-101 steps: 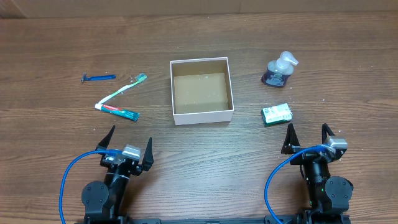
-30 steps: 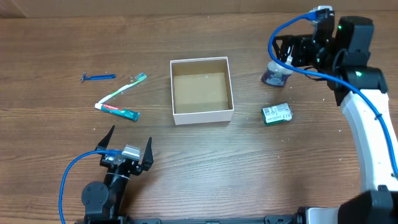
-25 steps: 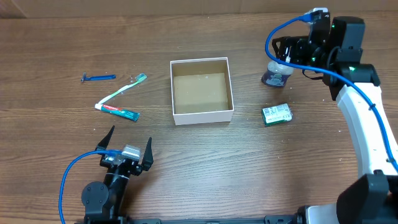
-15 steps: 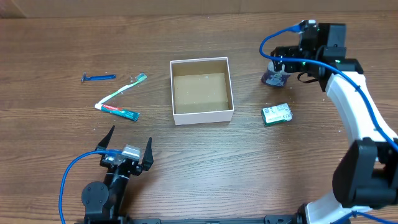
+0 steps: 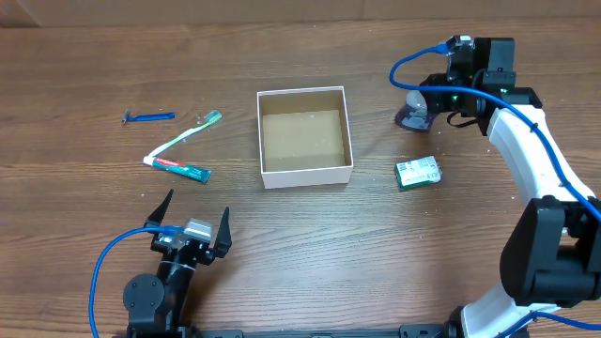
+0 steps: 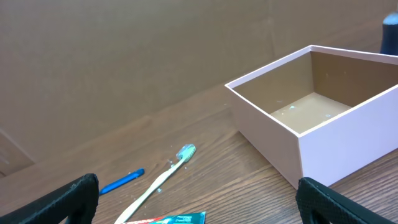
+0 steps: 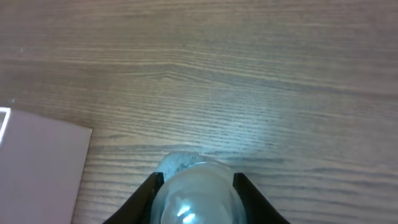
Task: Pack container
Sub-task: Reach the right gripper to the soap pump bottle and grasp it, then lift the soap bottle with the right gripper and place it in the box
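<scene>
The container (image 5: pixel 305 176), a square white-walled box with a brown floor, stands mid-table and holds nothing; it also shows at the right of the left wrist view as the container (image 6: pixel 348 149). Right of it stands a purple soap pump bottle (image 5: pixel 409 116). My right gripper (image 5: pixel 424 99) is shut on its pale pump head (image 7: pixel 196 199), one black finger on each side, as the right gripper (image 7: pixel 198 180) shows from the wrist. My left gripper (image 5: pixel 197 208) rests open near the front edge, with nothing in it; in the wrist view the left gripper (image 6: pixel 198 199) points at the toiletries.
A toothbrush (image 5: pixel 188 137), a toothpaste tube (image 5: pixel 178 167) and a blue razor (image 5: pixel 150 117) lie left of the box. A green soap packet (image 5: pixel 418 174) lies to its right, in front of the pump bottle. A corner of the box (image 7: pixel 37 168) shows in the right wrist view.
My right arm reached from the front edge out to the pump bottle, came down over its head, and the jaws closed on it. The left arm has stayed still.
</scene>
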Available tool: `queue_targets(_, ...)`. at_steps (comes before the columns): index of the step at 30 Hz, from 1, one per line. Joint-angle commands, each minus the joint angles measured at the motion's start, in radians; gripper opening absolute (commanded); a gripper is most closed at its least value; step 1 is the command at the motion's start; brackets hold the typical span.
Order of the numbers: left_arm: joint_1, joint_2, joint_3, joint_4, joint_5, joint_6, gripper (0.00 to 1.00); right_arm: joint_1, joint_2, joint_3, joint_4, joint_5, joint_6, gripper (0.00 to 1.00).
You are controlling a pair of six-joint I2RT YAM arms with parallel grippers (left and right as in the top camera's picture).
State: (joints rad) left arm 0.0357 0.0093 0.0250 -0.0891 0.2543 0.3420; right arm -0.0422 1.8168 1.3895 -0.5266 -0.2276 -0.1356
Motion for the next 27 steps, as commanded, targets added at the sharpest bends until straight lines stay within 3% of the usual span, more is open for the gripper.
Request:
queue_targets(1,0.009,-0.005,-0.005,0.001,-0.002,-0.009,1.00,0.002,-0.011,0.010,-0.006,0.003,0.005,0.13)
queue_targets(5,0.009,-0.005,-0.005,0.001,-0.002,-0.009,1.00,0.003,-0.039,0.074,-0.066,0.002,0.008,0.10)
queue_targets(10,0.009,-0.005,-0.005,0.001,-0.002,-0.009,1.00,0.008,-0.133,0.279,-0.246,-0.010,0.008,0.08)
queue_targets(14,0.009,-0.005,-0.005,0.001,-0.002,-0.009,1.00,0.043,-0.213,0.377,-0.323,-0.124,0.009,0.08)
queue_targets(19,0.009,-0.005,-0.005,0.001,-0.002,-0.009,1.00,0.159,-0.249,0.379,-0.285,-0.318,0.061,0.07)
queue_targets(27,0.009,-0.005,-0.005,0.001,-0.002,-0.009,1.00,0.475,-0.216,0.378,-0.180,-0.183,0.087,0.11)
